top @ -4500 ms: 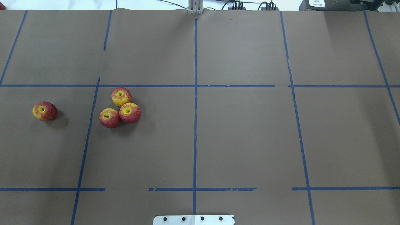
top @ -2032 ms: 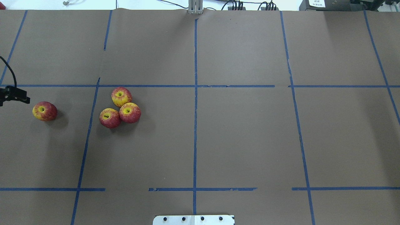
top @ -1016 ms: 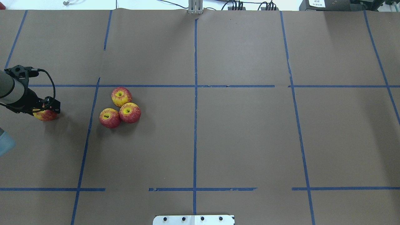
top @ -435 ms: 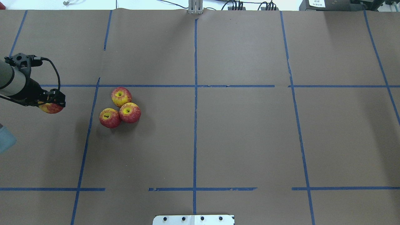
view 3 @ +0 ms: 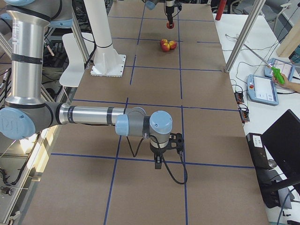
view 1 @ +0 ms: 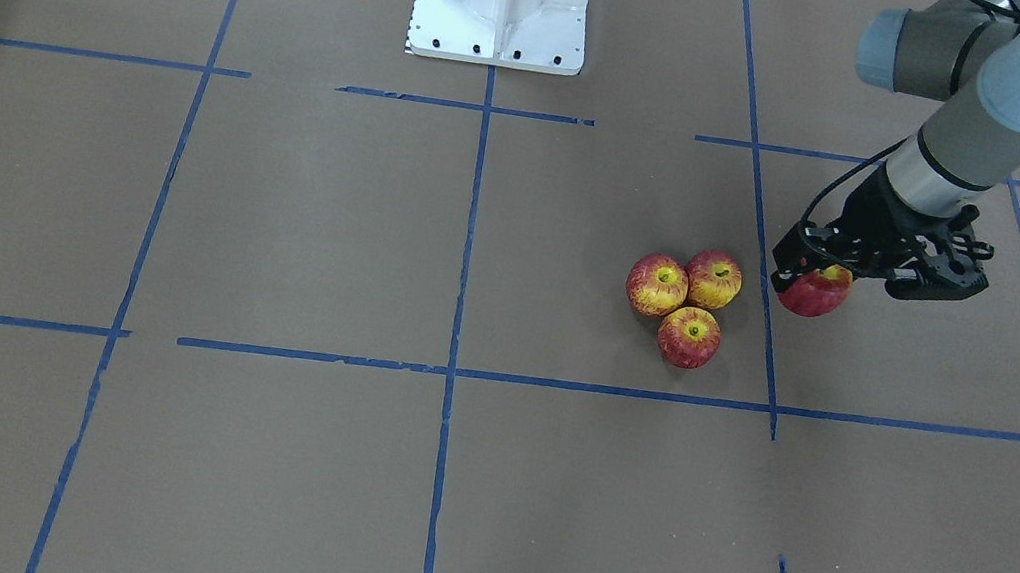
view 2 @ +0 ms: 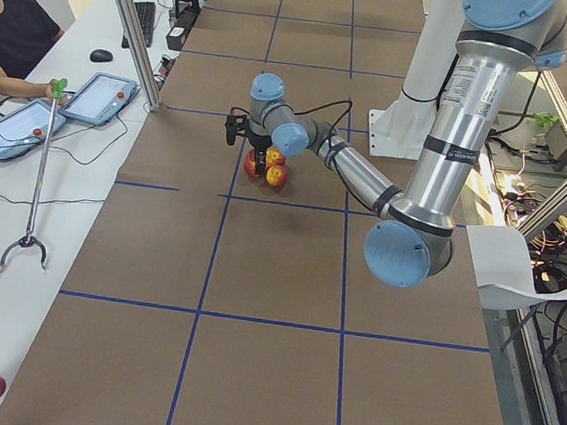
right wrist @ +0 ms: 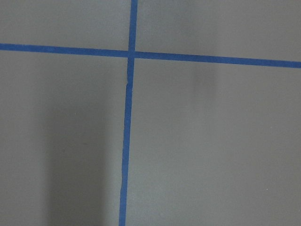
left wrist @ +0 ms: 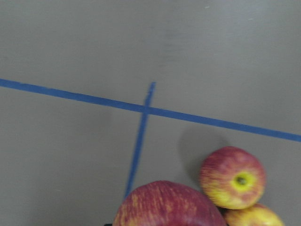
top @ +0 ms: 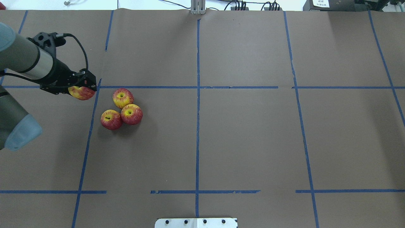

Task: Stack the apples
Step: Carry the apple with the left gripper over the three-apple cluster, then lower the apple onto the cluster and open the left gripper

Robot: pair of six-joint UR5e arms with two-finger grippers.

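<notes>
**Step in hand: carrying the fourth apple to the stack.**

The carried apple (top: 81, 92) is gripped between the closed left jaws. It appears to hang clear of the counter (top: 253, 142). In the left wrist view its red top fills the lower edge of the frame, directly under the jaws.

The three other apples (top: 123, 98) (top: 131, 114) (top: 111, 119) rest on the counter in a tight cluster, stem hollows up. Each appears to touch the other two. The cluster lies near the jaws, below their level, on the side away from the left arm (top: 22, 58). A blue tape line (top: 93, 107) on the counter runs between the jaws and the cluster.

The right jaws are high over the counter, well apart from every apple. Whether they are open or closed cannot be told: only the right side view shows them.

**Next move, as judged.**

1. Move the left jaws across the tape line until the carried apple is centred over the dip where the three apples meet.
2. Lower until it seats in that dip.
3. Open the jaws slowly. The apples are round, so an off-centre release or a sideways nudge would likely roll the base apart.
</notes>
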